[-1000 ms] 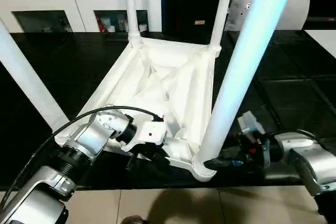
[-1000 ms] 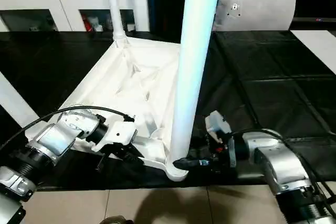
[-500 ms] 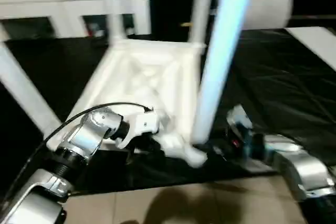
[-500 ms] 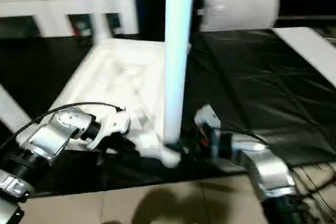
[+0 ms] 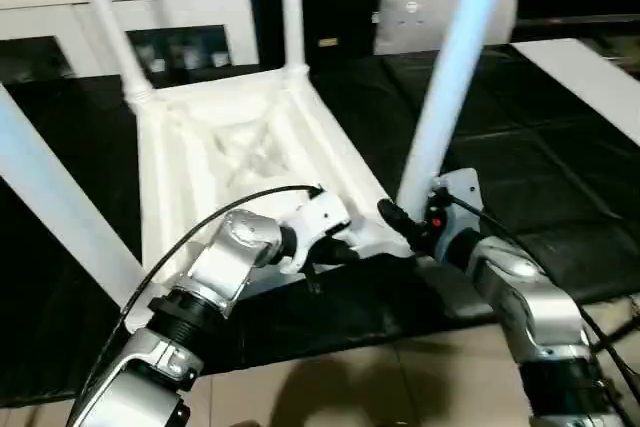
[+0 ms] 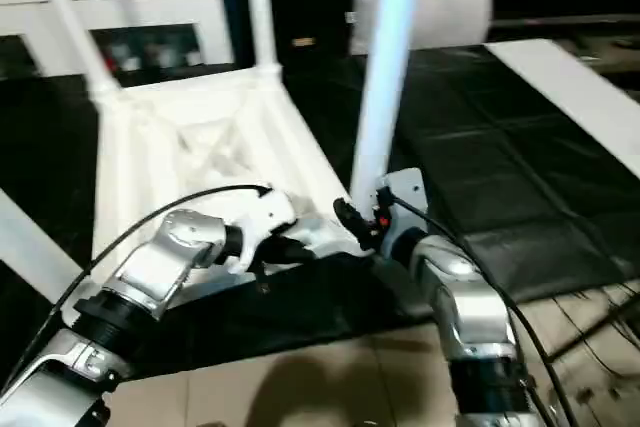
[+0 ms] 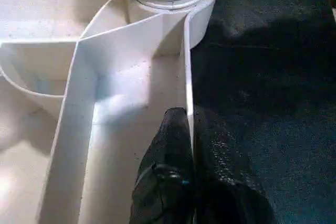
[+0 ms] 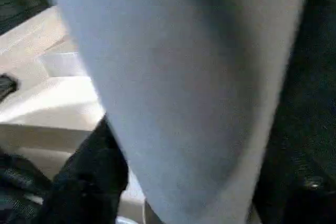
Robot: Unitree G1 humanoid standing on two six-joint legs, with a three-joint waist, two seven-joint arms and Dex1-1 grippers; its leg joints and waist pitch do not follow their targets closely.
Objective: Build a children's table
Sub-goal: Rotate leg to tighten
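**Upturned table, both grippers at its near corner**

The children's table (image 5: 240, 147) lies upside down on a black mat (image 5: 560, 177), its ribbed underside facing up and its legs standing out of the corner sockets. The near right leg (image 5: 450, 97) rises tall and slightly tilted from the corner closest to the robot; two more legs stand at the far corners, and another leg (image 5: 50, 197) slants across at the left.

The left gripper (image 7: 184, 145) is pinched shut on the thin upright rim of the tabletop, one black finger (image 7: 168, 166) inside the rim and the other outside on the mat, just short of the near right socket. The right gripper (image 5: 395, 219) sits at the base of the near right leg, one finger beside it; whether it clamps the leg cannot be told.

The mat covers a work table above a floor of pale tiles (image 5: 380, 387). Behind stand a white cabinet with glass doors (image 5: 190, 22) and a white cushion (image 5: 430, 7) against a dark backdrop.
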